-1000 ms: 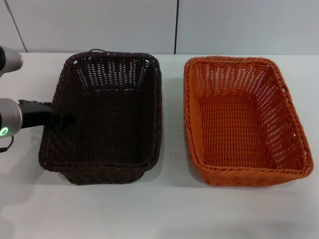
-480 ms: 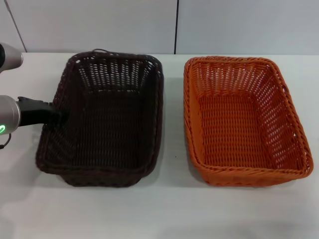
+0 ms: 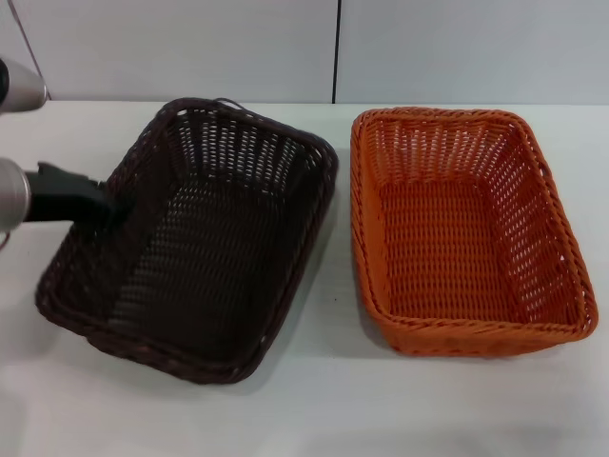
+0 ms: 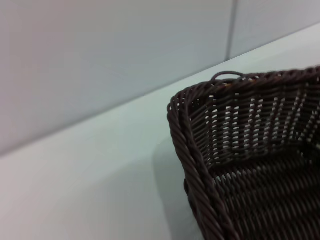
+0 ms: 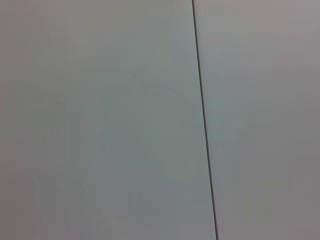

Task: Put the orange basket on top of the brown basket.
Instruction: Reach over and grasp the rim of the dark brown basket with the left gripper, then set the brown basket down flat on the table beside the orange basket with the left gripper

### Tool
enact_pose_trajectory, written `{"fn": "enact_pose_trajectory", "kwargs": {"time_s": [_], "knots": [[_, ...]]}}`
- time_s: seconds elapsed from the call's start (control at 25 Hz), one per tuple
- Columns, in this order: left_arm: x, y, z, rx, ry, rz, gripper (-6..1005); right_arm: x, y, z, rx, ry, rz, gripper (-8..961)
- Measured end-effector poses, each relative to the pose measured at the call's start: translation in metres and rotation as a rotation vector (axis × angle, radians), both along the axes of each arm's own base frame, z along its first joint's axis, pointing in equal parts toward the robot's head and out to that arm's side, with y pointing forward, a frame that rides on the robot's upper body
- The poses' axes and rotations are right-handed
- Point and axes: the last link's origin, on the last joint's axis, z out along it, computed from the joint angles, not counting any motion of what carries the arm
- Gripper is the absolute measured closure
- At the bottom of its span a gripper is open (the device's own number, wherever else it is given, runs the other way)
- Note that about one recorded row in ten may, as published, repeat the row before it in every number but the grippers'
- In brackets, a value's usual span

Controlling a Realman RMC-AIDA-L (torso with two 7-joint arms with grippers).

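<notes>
Fingers of your left gripper [image 3: 112, 211] grasp the brown basket [image 3: 195, 243] rim at frame left; orange basket [image 3: 466, 228] sits right.

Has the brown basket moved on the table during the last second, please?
Yes. The brown basket has turned: its far end swung towards the unmoved orange basket, its near end away, with the left tool at its rim.

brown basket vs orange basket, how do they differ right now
The brown basket is near black; the orange basket is bright orange. The brown one sits skewed on the table, the orange one roughly square to it. The left gripper is at the brown basket's rim; nothing touches the orange. Both are rectangular, woven, empty.
</notes>
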Motion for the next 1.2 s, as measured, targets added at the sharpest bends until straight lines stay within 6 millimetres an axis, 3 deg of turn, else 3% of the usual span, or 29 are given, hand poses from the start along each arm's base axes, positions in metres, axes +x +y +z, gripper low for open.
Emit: {"fn": "enact_pose_trajectory", "kwargs": {"time_s": [0.08,0.2,0.24,0.28,0.68,0.84,0.92,1.2], "knots": [[0.007,0.004,0.011,-0.041,0.027,-0.069,748,0.0,0.0,0.0,0.001,0.0,-0.001,366],[0.007,0.004,0.011,-0.041,0.027,-0.069,752,0.001,-0.002,0.0,0.003,0.001,-0.006,367],[0.014,0.003,0.031,-0.128,0.057,-0.197,753,0.002,-0.003,0.0,0.004,0.001,-0.009,367],[0.017,0.002,0.034,-0.165,0.069,-0.243,754,0.003,-0.005,0.001,0.008,0.004,-0.012,367],[0.042,0.008,0.05,-0.333,0.126,-0.49,786,0.004,-0.013,0.001,0.023,0.01,-0.019,366],[0.045,0.012,0.05,-0.339,0.127,-0.507,803,0.003,-0.016,0.0,0.021,0.01,-0.015,366],[0.054,0.024,0.04,-0.395,0.125,-0.58,801,0.002,-0.018,0.0,0.025,0.01,-0.007,366],[0.061,0.036,0.011,-0.475,0.159,-0.671,796,0.001,-0.022,0.0,0.033,0.008,-0.001,367]]}}
